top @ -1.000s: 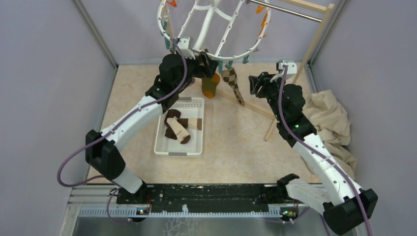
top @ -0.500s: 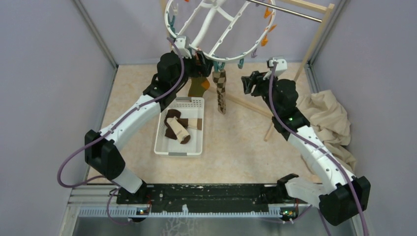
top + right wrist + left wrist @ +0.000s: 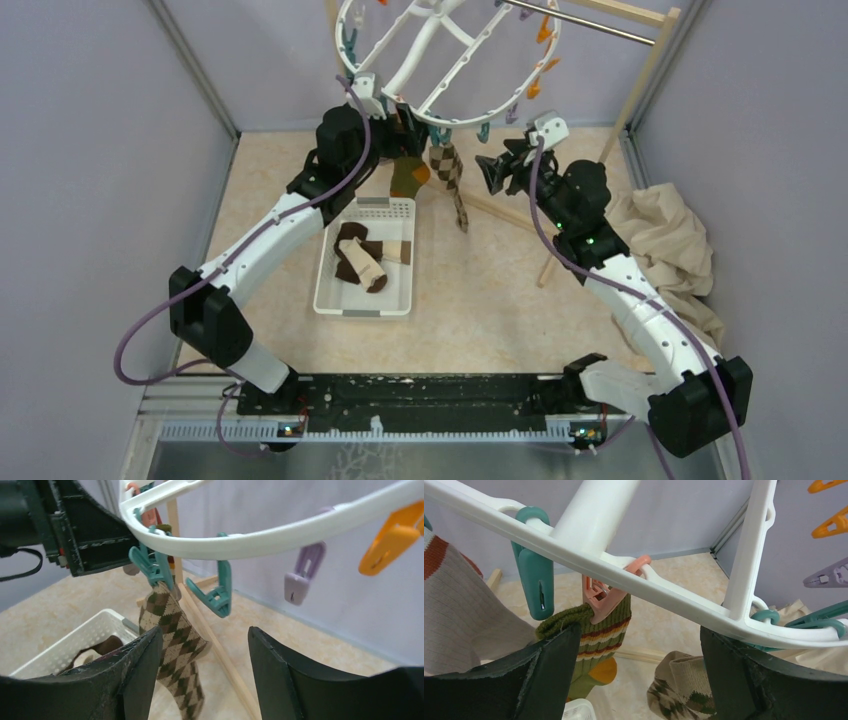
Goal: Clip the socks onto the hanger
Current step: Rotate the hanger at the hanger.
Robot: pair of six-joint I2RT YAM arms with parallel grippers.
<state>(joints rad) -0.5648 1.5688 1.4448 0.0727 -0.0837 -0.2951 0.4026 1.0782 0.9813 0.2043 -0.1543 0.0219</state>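
Hanger (image 3: 420,60): white oval frame, tilted, at 12 o'clock over the far edge of the table, hung from the metal bar (image 3: 580,20) of the wooden rack (image 3: 640,90).

Socks on the hanger: a grey-white one at the left, and two on the near rim.
- Striped sock (image 3: 601,635), green and orange: its cuff is pinched in a salmon peg (image 3: 601,597). A teal peg (image 3: 536,580) hangs closed just at its 9 o'clock, gripping nothing.
- Argyle sock (image 3: 172,630), brown and cream: clipped by a teal peg (image 3: 150,565) and hanging straight down. At its 3 o'clock along the rim come a second teal peg (image 3: 215,592), a purple peg (image 3: 302,572) and an orange peg (image 3: 387,545), all bare.

Loose socks (image 3: 362,258), dark brown and cream: heaped in the white tray (image 3: 365,300), at 9 o'clock of table centre.

Left gripper (image 3: 639,630): raised beneath the rim, fingers spread wide and holding nothing. The striped sock's cuff sits against the inner edge of one finger (image 3: 549,675).

Right gripper (image 3: 204,630): at 3 o'clock of the argyle sock, facing it. Fingers wide apart and clear of the fabric.

Beige cloth (image 3: 670,250): crumpled at 3 o'clock on the table, by the rack's foot.
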